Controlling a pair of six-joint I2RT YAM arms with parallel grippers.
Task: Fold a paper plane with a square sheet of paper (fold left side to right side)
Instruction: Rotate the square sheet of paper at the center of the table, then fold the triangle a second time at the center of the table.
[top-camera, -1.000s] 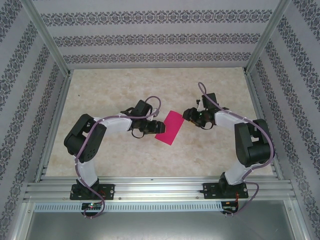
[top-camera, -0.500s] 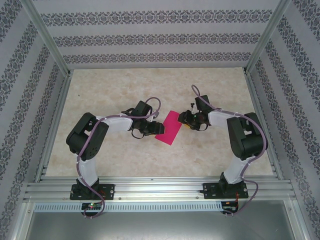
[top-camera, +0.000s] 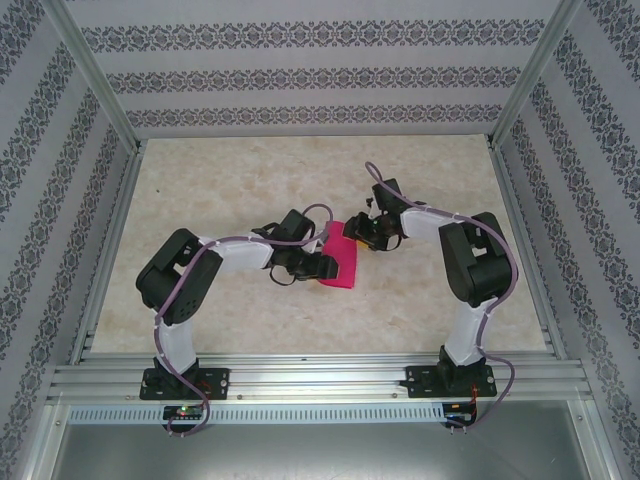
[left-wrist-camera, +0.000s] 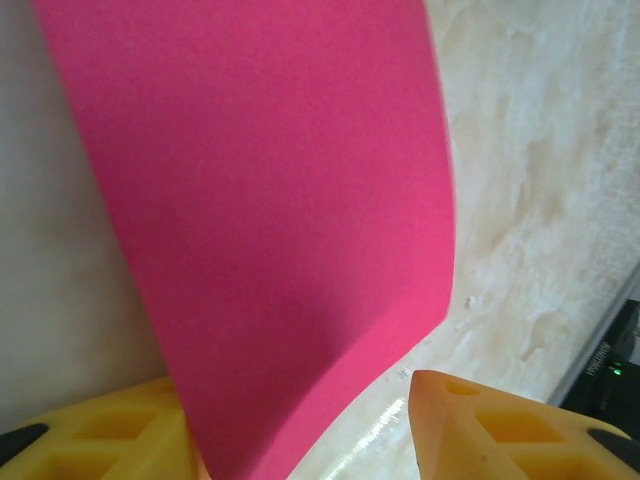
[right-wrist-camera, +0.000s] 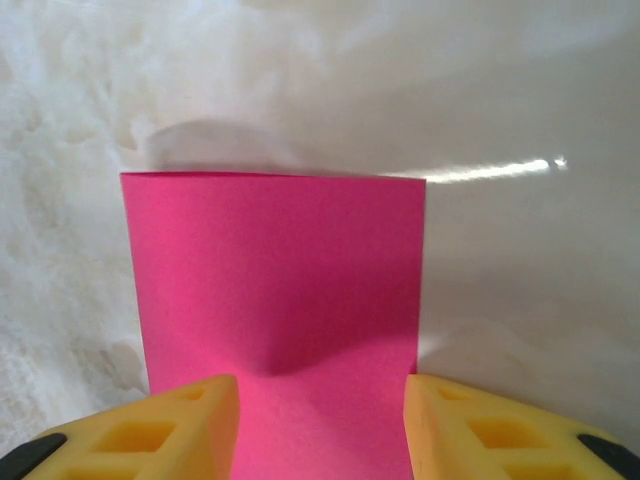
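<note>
The square sheet of paper (top-camera: 343, 264) is bright magenta and lies on the beige table between the two arms. It reads as a narrow, tilted rectangle from above. My left gripper (top-camera: 322, 266) is at its left edge. In the left wrist view the paper (left-wrist-camera: 280, 200) rises in a curve out of the gap beside the left yellow finger (left-wrist-camera: 110, 435), and the jaws are apart. My right gripper (top-camera: 358, 238) sits over the paper's far end. Its open fingers straddle the paper (right-wrist-camera: 275, 270), which has a small hump between them.
The marbled table top (top-camera: 230, 180) has free room on all sides of the paper. Patterned walls and metal posts enclose it. An aluminium rail (top-camera: 320, 380) carrying both arm bases runs along the near edge.
The right gripper has moved left onto the paper's far end. The left gripper has pushed right against the left edge and narrowed slightly, and the paper now looks narrower and partly lifted.
</note>
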